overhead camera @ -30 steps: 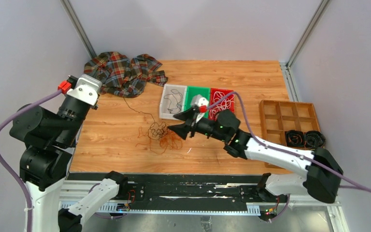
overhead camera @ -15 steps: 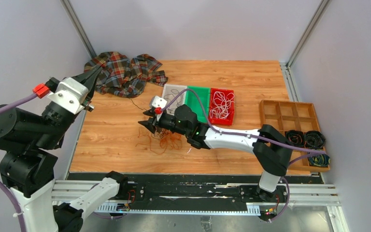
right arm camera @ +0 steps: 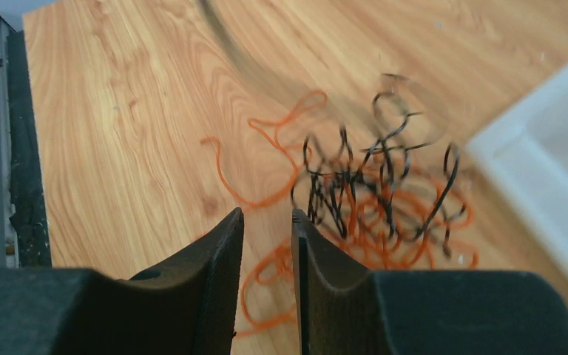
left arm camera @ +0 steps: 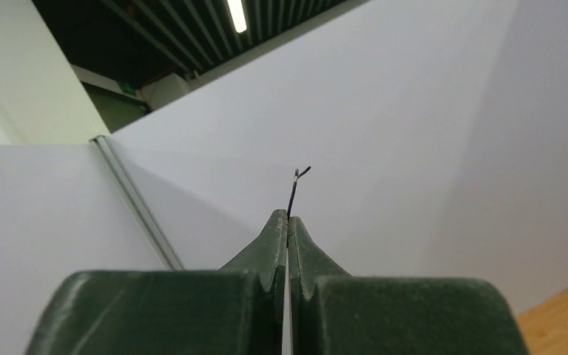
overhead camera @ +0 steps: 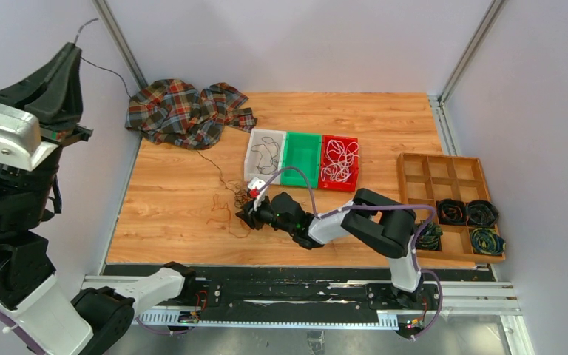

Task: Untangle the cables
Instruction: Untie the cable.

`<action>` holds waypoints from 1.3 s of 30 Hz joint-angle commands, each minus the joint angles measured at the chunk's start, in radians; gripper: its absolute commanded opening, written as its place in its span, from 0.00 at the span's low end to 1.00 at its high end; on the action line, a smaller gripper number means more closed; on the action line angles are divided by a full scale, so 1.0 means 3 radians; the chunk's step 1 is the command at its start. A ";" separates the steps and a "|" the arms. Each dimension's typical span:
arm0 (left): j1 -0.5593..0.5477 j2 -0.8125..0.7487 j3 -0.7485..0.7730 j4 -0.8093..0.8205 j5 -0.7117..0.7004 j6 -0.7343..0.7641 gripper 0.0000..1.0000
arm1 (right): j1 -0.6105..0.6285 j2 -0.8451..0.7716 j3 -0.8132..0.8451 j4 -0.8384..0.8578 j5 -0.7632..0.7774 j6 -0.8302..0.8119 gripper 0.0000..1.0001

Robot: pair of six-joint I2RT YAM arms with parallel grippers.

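black wire held high, right gripper down at the knot
left gripper [left arm camera: 288, 219] is pinched shut on the black wire [left arm camera: 294, 185]. right gripper [right arm camera: 267, 222], jaws narrowly apart with nothing clearly between them, hovers at the orange-and-black tangle [right arm camera: 370, 185] on the table [overhead camera: 170, 207]. best to pin the orange wire [right arm camera: 225, 181] low so the black one slides free. white tray [overhead camera: 250, 159] crowds the tangle, and the plaid shirt [overhead camera: 185, 111] could snag the raised wire.

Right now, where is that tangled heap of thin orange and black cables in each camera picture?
Top external: the tangle lies on the wooden table, left of centre, at the right gripper tip.
Left wrist: not in it; the left gripper pinches one black cable.
Right wrist: the tangle sits centre-right, beyond the fingers.
Shared landmark: the white plastic bin, beside the tangle in both.
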 commanded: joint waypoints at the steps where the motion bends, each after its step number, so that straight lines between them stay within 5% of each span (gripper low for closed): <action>1: 0.0003 0.0055 0.0051 0.0560 -0.0225 0.0183 0.00 | -0.0018 0.0130 -0.0243 0.0603 0.0260 0.0390 0.30; 8: 0.0002 0.0098 -0.0005 0.1396 -0.0476 0.0317 0.00 | -0.0020 0.0085 -0.0521 0.0677 0.0496 0.0533 0.31; 14: 0.0002 0.0092 -0.0022 0.1126 -0.0220 0.0188 0.00 | 0.0077 -0.0902 -0.0779 0.0332 0.0371 0.0281 0.50; 19: 0.0001 -0.0082 -0.0404 0.1041 0.0039 0.0003 0.00 | 0.0142 -0.1355 -0.0353 -0.0303 0.0140 -0.0216 0.66; 30: 0.0001 -0.0006 -0.0311 0.0954 0.0172 0.0051 0.00 | 0.0152 -0.0598 0.0698 -0.0592 -0.1023 -0.0411 0.70; 39: 0.0004 -0.0009 -0.0343 0.0969 0.0147 0.0094 0.00 | 0.0158 0.0237 0.1441 -0.0672 -0.0879 -0.0074 0.63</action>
